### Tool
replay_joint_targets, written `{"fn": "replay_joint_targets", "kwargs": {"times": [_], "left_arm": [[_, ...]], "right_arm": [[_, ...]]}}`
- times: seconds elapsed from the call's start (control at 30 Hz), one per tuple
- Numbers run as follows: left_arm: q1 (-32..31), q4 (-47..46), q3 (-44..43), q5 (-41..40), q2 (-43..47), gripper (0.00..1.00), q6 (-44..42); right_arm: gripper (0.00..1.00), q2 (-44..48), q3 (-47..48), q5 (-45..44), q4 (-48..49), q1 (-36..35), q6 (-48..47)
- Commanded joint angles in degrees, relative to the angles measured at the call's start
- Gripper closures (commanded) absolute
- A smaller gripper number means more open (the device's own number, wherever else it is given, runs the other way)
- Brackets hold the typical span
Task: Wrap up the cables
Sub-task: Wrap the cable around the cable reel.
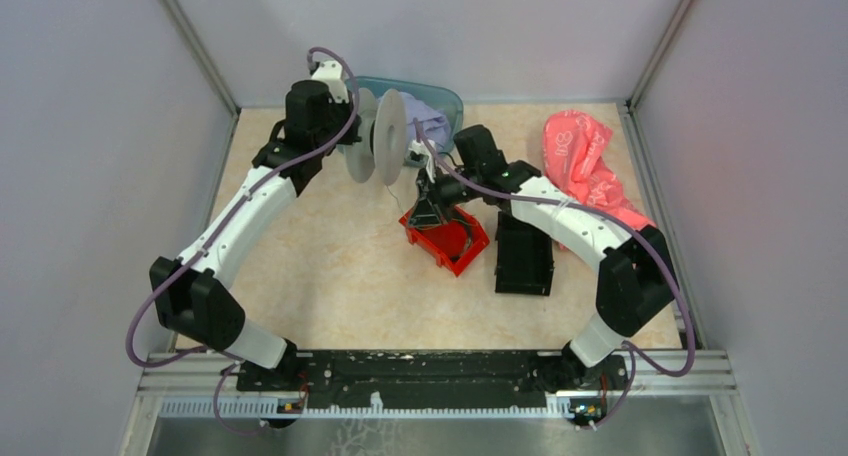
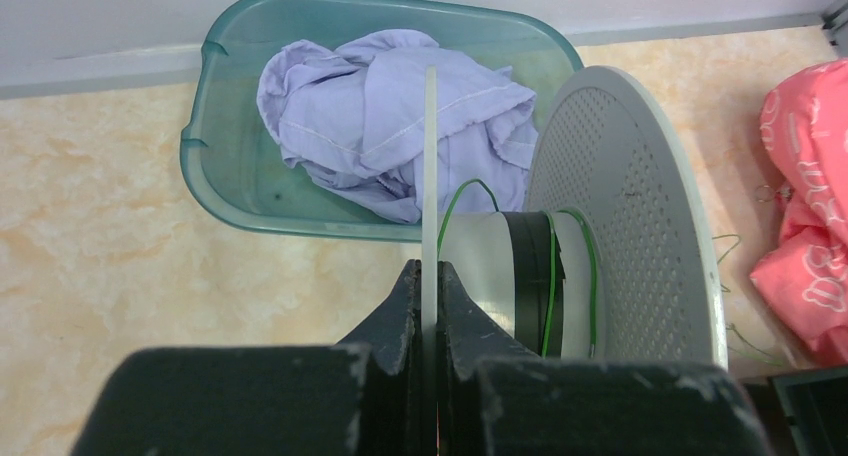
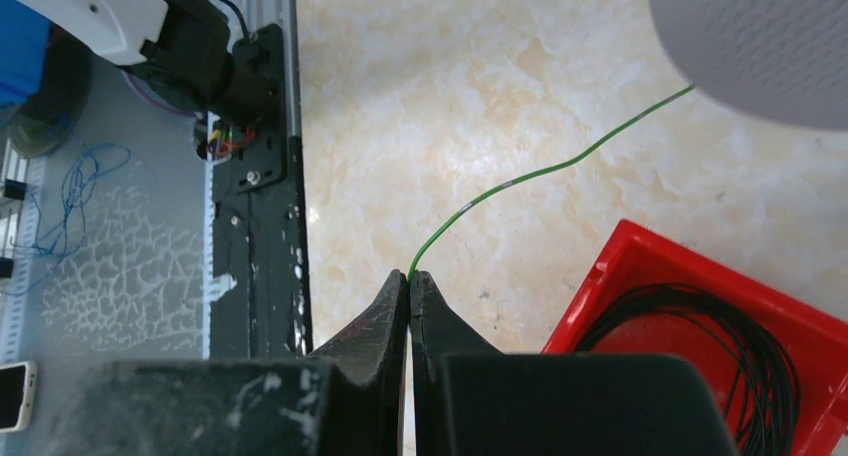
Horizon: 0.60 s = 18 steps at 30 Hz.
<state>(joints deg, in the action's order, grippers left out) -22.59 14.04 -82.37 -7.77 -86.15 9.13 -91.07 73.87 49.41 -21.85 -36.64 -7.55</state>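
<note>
My left gripper [image 2: 428, 276] is shut on the thin near rim of the white spool [image 2: 630, 226] and holds it on edge above the table, in front of the basin. A thin green wire [image 2: 550, 276] is wound a few turns round the spool's hub. My right gripper [image 3: 410, 276] is shut on the green wire [image 3: 540, 171], which runs up towards the spool's perforated rim. In the top view the spool [image 1: 385, 136] hangs at the back middle with the left gripper [image 1: 352, 141] on its left. The right gripper [image 1: 428, 198] is just below and right of it, over the red bin.
A teal basin [image 2: 230, 166] with a lilac cloth stands behind the spool. A red bin [image 1: 445, 238] holds a coil of black cable [image 3: 700, 346]. A black bin [image 1: 523, 256] lies beside it. A pink bag [image 1: 585, 161] lies at the back right.
</note>
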Motion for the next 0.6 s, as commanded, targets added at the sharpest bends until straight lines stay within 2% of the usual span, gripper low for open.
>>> {"fn": "replay_joint_targets", "kwargs": {"times": [0.0,0.23,0.57], "left_arm": [[-0.91,-7.1,1.24,-2.93,1.16,1.0,-1.72],[-3.09,-8.22,2.59,-3.88,1.01,1.0,-3.87],[-6.69,-9.54,6.33,-1.61,3.13,1.0,-8.41]], "right_arm": [[1.0,2.06,4.52,4.63,2.97,-0.71,3.16],[1.0,0.47,9.12,6.17,3.92,-0.71,7.14],[1.0,0.06,17.95,-5.18,1.79,1.21,11.88]]}}
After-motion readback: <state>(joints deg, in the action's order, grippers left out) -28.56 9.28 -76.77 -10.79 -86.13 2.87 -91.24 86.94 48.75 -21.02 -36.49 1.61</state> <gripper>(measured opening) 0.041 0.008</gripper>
